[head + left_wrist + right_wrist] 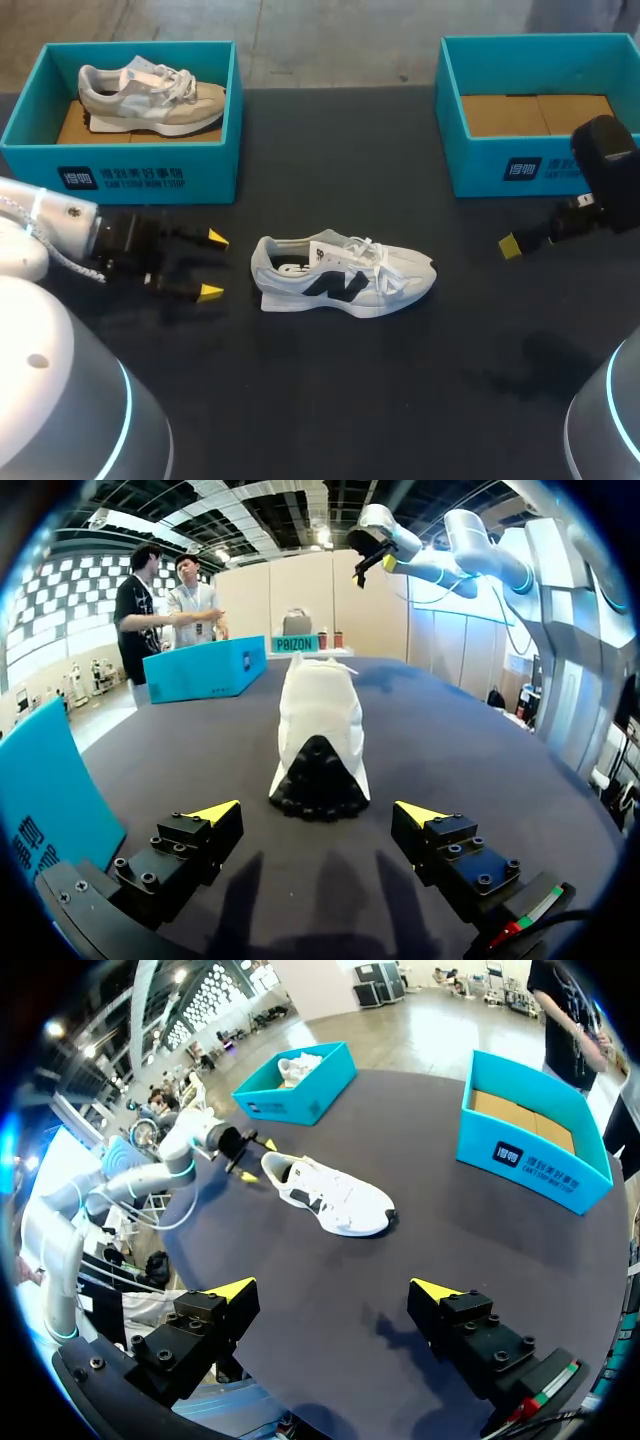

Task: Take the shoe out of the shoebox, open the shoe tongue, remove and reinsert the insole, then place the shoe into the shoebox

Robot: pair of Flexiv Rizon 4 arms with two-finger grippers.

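A white shoe (340, 277) with a black side logo lies on its sole in the middle of the dark table, toe pointing right. My left gripper (212, 265) is low over the table just left of the heel, open and empty. In the left wrist view the heel (320, 770) is straight ahead of the left gripper (318, 810), a short gap away. My right gripper (335, 1288) is open and empty, raised right of the shoe (328, 1192) and well away from it. An empty teal shoebox (520, 165) stands at the back right.
At the back left stands a second teal shoebox (130, 175) holding a beige shoe (150, 95). It is right behind my left arm, and its wall (50, 790) is close beside the left gripper. Bare table lies in front of the white shoe.
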